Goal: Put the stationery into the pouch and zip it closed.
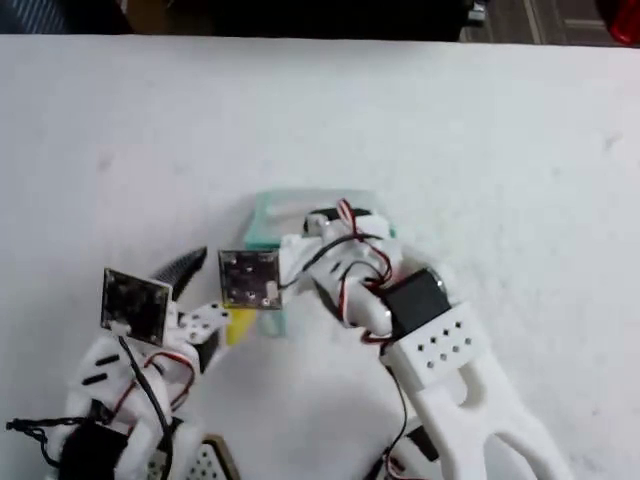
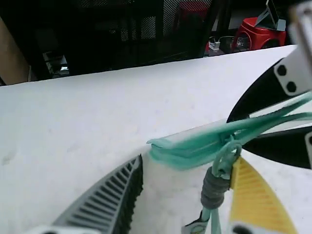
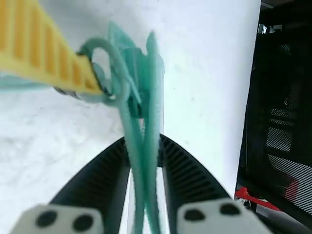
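The soft teal pouch (image 1: 300,212) lies near the middle of the white, faintly grainy tabletop (image 1: 470,130). The right tool (image 3: 144,144), two black ribbed fingers, is pinched onto the pouch's thin rim. The left tool (image 2: 189,165) stands spread, one finger ribbed black and one yellow, with the looped zip cord (image 2: 220,165) just beside the yellow one.

White table (image 1: 500,150); red object (image 2: 253,34), black mesh (image 3: 282,122) beyond.
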You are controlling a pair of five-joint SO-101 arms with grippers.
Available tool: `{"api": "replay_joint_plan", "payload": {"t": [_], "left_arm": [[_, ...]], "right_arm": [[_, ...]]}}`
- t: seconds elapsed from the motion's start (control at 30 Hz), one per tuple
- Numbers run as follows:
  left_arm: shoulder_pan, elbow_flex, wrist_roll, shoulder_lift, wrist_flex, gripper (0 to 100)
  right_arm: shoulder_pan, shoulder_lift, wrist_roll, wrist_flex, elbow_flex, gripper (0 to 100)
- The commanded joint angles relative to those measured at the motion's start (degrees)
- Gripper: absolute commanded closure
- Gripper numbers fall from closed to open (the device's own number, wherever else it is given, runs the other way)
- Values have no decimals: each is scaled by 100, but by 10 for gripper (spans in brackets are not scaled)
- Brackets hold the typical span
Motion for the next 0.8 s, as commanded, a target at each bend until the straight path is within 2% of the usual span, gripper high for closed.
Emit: {"api": "replay_joint_plan", "payload": {"t": [0.0,0.2,0.37,0.5,0.63,0.77], "left_arm": [[215,-193,202,40,-185,699],[1253,-202,-114,40,-167,699],[1446,-237,-246,40,-202,699],[1385,-273,-413,40,9,699],[1103,-870,-422,40,624,697],[787,-2198,-1187,40,1345,698]], "right_arm": [[-31,-75,-387,-84,-53,981],[-189,-259,-1231,-391,-44,981],[-180,-831,-1741,-532,-26,981],[-136,-1051,-1741,-488,-9,981],[-31,-1147,-1767,-374,53,981],[31,-1499,-1767,-347,149,981]]}}
